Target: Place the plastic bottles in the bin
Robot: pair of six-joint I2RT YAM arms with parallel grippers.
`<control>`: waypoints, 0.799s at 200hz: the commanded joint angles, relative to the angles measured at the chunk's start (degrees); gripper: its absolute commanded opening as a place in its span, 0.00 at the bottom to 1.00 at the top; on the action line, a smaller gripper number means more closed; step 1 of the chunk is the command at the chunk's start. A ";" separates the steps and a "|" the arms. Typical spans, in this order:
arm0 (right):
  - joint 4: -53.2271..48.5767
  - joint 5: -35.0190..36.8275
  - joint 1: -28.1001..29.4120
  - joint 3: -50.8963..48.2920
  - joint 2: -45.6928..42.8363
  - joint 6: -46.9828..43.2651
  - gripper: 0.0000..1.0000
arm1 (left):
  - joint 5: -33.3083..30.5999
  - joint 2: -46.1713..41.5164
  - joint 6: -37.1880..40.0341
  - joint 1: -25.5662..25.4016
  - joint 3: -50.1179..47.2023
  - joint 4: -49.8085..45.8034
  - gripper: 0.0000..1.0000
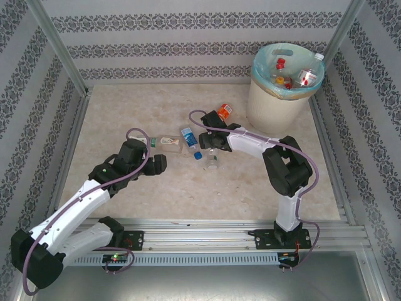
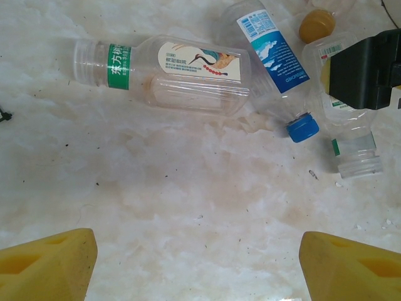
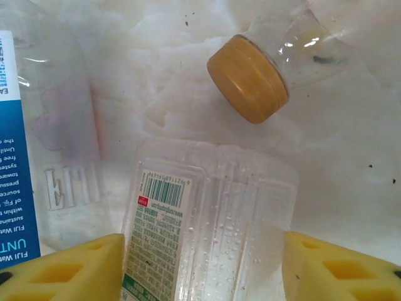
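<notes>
Reaches the left arm (image 1: 81, 200) forward from the near rail (image 1: 238, 235). Holds the left hand (image 2: 197, 269) well above the desk (image 2: 188, 188), yellow pads (image 2: 47, 263) spread wide, grasping nothing. Stretches the right arm (image 1: 285, 169) leftward from a raised elbow and tips the right hand (image 3: 200, 269) down over a clear bottle (image 3: 207, 213), pads released and set either side of it; cannot tell whether touching.

Shows a cream marbled desk, speckled with dark flecks, metal posts (image 1: 62, 50) at the back corners, striped patterned wallpaper (image 1: 188, 47) all round.

Finds four bottles lying close together mid-desk: a crane-label bottle (image 2: 182, 75), green band at the neck, uncapped, nearest the left hand; beside it a blue-label bottle (image 2: 276, 63) with a blue cap; then the clear bottle, uncapped, barcode label up; just beyond, a yellow-cap bottle (image 3: 247, 78). Finds an orange label on the yellow-cap bottle, nearer the bin (image 1: 276, 106). Sets the bin at the far right corner, lined with a blue-green bag (image 1: 269, 53), red-labelled bottles (image 1: 305, 76) inside.
</notes>
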 commanded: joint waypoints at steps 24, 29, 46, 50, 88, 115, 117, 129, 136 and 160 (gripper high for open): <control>-3.80 -3.49 -1.94 0.45 -0.25 1.96 0.75 | 2.29 1.57 1.26 -0.51 2.58 4.15 0.85; -3.71 -3.90 -2.17 0.30 -0.10 2.17 0.75 | 2.77 1.84 1.18 -0.52 2.57 4.59 0.85; -2.72 -6.61 -2.90 -0.31 0.04 2.66 0.74 | 4.47 2.82 0.68 -0.54 2.58 5.53 0.85; -2.50 -7.16 -3.07 -0.45 0.16 2.89 0.74 | 4.77 2.99 0.55 -0.60 2.63 5.64 0.85; -1.60 -10.21 -4.00 -1.39 0.43 4.48 0.76 | 4.65 3.32 0.52 -0.50 2.49 5.74 0.85; -1.52 -12.46 -4.51 -1.39 0.75 5.08 0.98 | 4.45 3.48 0.43 -0.54 2.23 5.82 0.85; -1.52 -12.47 -4.55 -1.44 0.72 5.12 0.98 | 4.44 3.52 0.43 -0.53 2.23 5.82 0.85; -1.01 -12.66 -4.51 -1.78 0.45 5.14 0.96 | 4.65 3.49 0.42 -0.48 2.16 5.91 0.85; -0.69 -12.97 -4.60 -1.96 0.29 5.13 0.94 | 4.62 3.58 0.42 -0.49 2.14 5.91 0.85; 0.06 -14.38 -4.60 -2.09 -0.51 4.91 0.74 | 4.58 3.60 0.43 -0.53 2.06 6.15 0.85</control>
